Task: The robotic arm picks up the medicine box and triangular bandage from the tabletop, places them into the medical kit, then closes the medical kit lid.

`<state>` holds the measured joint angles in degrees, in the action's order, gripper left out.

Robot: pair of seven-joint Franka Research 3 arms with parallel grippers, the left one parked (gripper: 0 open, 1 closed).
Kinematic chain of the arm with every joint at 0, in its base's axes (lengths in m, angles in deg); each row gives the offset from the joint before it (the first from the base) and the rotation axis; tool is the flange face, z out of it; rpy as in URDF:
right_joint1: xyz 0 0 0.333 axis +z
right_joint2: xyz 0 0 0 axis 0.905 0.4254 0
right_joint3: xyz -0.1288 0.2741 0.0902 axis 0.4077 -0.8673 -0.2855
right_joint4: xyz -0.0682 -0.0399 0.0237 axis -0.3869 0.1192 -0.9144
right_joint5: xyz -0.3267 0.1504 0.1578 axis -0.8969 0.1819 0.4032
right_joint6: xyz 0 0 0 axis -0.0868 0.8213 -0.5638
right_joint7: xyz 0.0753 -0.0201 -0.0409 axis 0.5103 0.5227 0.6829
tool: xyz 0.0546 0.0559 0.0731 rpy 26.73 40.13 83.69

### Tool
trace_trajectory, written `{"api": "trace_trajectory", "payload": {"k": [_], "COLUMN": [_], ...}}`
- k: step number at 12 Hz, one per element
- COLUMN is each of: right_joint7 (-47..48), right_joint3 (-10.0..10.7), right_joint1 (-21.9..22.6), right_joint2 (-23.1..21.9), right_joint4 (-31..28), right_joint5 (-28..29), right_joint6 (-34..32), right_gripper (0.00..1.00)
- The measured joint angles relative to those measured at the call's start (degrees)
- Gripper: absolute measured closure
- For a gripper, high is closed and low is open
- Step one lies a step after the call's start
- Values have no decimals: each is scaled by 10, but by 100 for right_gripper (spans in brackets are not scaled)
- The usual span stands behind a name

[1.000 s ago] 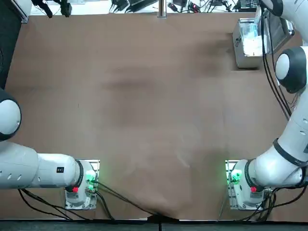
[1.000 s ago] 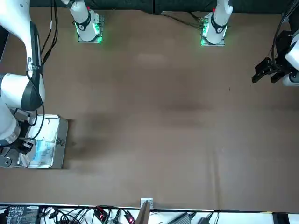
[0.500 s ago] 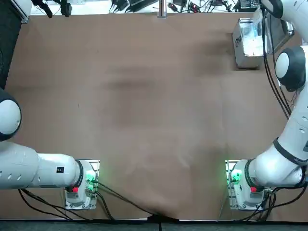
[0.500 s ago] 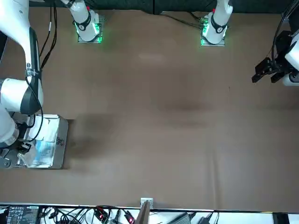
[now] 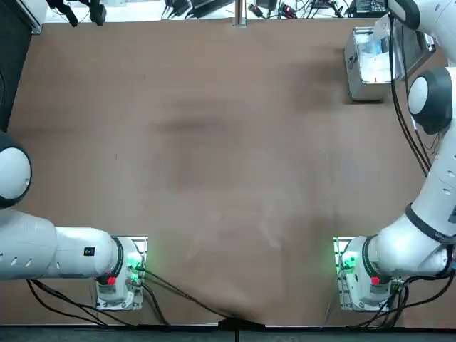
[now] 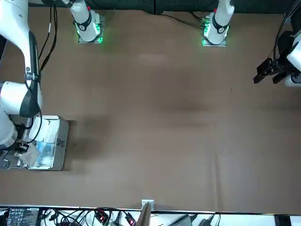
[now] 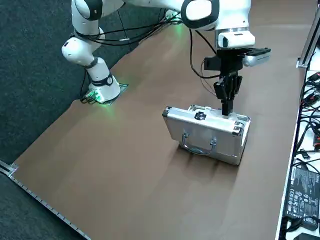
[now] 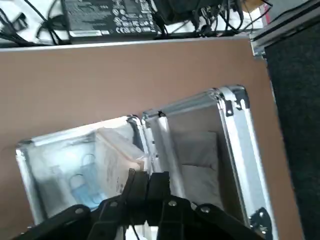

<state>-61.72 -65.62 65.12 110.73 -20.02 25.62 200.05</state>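
"What's changed?"

"In the front view, the robotic arm (image 6: 28,96) has shifted slightly leftward. The right tool (image 8: 149,179) looks narrow, holding a thin clear package, over the open medical kit (image 7: 200,132)."

"And the contents?"

"A pale package (image 8: 116,162) lies inside (box or bandage, I can't tell). Putting the held package in probably comes next."

Soft, even light fills the scene, with pale glare along the medical kit's (image 7: 205,132) metal edges. Faint, diffuse shadows lie on the desk (image 5: 214,178). Green glow shines at the arm bases. The wrist view looks hazy and slightly blurred.
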Motion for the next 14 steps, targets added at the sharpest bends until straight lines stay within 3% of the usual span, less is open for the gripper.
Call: {"api": "trace_trajectory", "payload": {"k": [14], "right_joint7": [0], "right_joint3": [-3], "right_joint1": [-2], "right_joint2": [25], "right_joint4": [0], "right_joint5": [-16], "right_joint6": [-27], "right_gripper": [96]}}
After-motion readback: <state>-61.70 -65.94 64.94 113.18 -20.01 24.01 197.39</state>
